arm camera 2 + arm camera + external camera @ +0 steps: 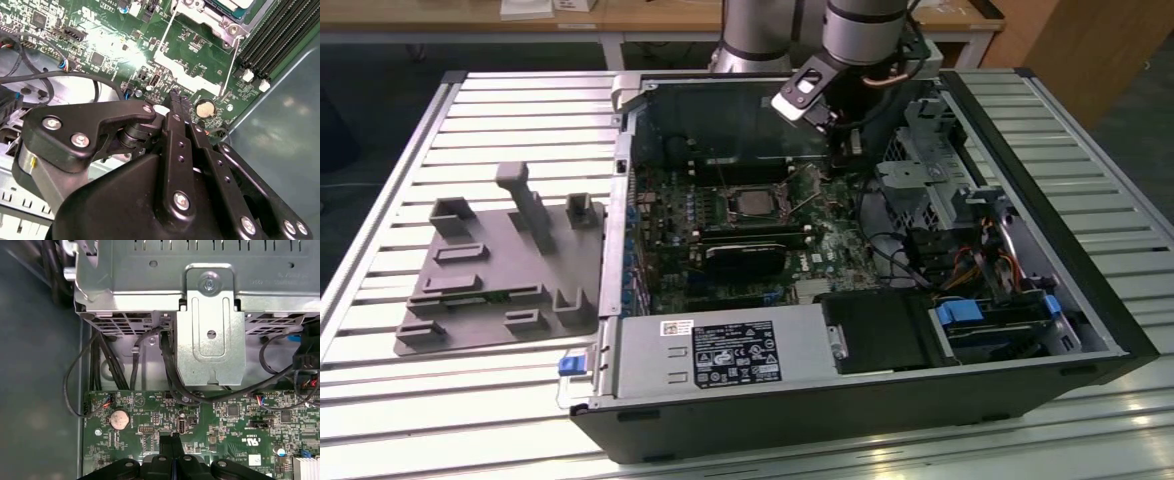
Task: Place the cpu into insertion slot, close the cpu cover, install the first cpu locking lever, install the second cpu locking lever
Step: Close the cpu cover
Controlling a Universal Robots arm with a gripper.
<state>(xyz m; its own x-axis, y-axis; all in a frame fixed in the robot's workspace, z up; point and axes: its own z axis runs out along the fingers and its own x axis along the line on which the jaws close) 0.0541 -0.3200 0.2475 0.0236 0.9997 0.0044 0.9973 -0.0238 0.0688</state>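
The cpu (750,200), a dull grey square, lies in the insertion slot (750,186) in the middle of the motherboard; one corner of it also appears in the second wrist view (235,4). The silvery cpu cover (192,77) is swung open off the slot, and green board shows through its window. Thin wire levers (231,62) run along its sides. My gripper (176,97) is shut with nothing between its black fingers. It hovers just above the board beside the cover's free edge, on the exterior view's right of the slot (825,160). The first wrist view shows its fingertips (170,440) pressed together.
Long black memory slots (280,35) flank the socket. A coin battery (120,418) sits near my fingertips. A metal drive cage (210,320) and black cables (100,355) stand beyond the board. A grey fixture plate (494,270) lies on the slatted table beside the case.
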